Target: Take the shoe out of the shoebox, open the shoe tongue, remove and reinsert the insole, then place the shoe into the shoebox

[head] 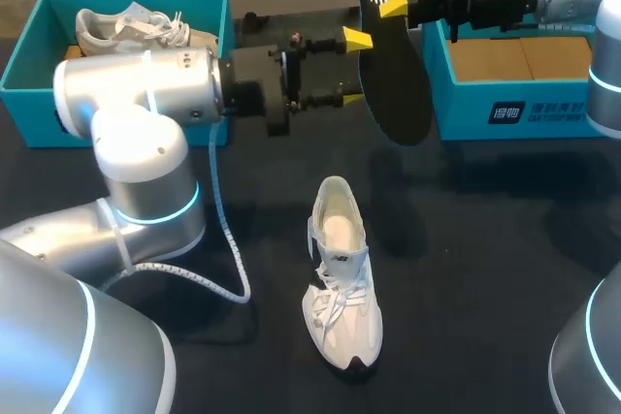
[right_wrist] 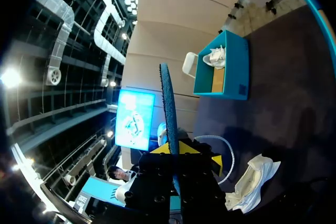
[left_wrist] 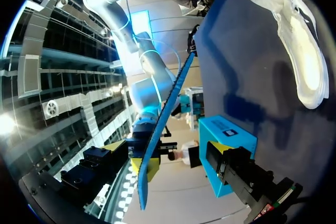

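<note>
My R gripper is clenched on the insole; L gripper splayed beside it. Box at 10 o'clock holds a spare shoe (white); shoebox at 2 shows cardboard.

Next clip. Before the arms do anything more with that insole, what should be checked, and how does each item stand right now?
1. Right gripper shut on the insole: ok. It is pinched near one end and held off the table.
2. Left gripper open: ok. Its fingers are spread at the insole's edge.
3. Left gripper's fingers touching the insole: cannot tell.
4. Shoe upright on the table with its opening facing up: ok.
5. Tongue pulled back far enough for the insole: cannot tell.
</note>
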Tool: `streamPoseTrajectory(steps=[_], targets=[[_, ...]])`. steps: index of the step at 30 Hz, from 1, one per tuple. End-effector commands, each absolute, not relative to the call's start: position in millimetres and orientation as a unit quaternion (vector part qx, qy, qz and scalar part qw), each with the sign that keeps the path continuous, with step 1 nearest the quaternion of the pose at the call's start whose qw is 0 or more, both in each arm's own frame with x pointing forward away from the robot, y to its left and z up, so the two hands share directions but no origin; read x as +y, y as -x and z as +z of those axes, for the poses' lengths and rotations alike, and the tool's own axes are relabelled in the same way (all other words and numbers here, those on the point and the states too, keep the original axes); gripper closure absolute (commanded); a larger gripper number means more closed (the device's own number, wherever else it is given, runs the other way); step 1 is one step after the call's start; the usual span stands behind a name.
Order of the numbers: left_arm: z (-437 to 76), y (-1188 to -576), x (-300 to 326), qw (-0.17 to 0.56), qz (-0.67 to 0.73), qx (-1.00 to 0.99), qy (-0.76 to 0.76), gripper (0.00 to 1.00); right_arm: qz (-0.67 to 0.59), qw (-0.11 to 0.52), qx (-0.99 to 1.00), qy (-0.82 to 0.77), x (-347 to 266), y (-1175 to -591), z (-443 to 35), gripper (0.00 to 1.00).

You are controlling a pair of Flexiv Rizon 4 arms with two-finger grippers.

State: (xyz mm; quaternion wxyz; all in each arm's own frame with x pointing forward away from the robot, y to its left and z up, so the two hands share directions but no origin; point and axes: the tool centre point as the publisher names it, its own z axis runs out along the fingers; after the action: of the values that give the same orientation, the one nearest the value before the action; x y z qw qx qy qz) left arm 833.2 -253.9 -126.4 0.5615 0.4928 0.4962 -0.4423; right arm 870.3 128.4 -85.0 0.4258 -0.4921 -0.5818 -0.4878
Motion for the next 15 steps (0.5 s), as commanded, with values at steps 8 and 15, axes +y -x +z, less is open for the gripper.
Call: streamPoseTrajectory(steps=[8,15], targets=[[-120.5,-835.9,-274.5,0.566,-0.447,0.489,-0.491,0.00,-0.487,0.425,-0.582,0.493,129.2,-870.2,-84.5,1.00],[-110.9,-830.0,-275.9,0.571,-0.448,0.480,-0.493,0.17,-0.487,0.425,-0.582,0.493,129.2,-870.2,-84.5,1.00]])
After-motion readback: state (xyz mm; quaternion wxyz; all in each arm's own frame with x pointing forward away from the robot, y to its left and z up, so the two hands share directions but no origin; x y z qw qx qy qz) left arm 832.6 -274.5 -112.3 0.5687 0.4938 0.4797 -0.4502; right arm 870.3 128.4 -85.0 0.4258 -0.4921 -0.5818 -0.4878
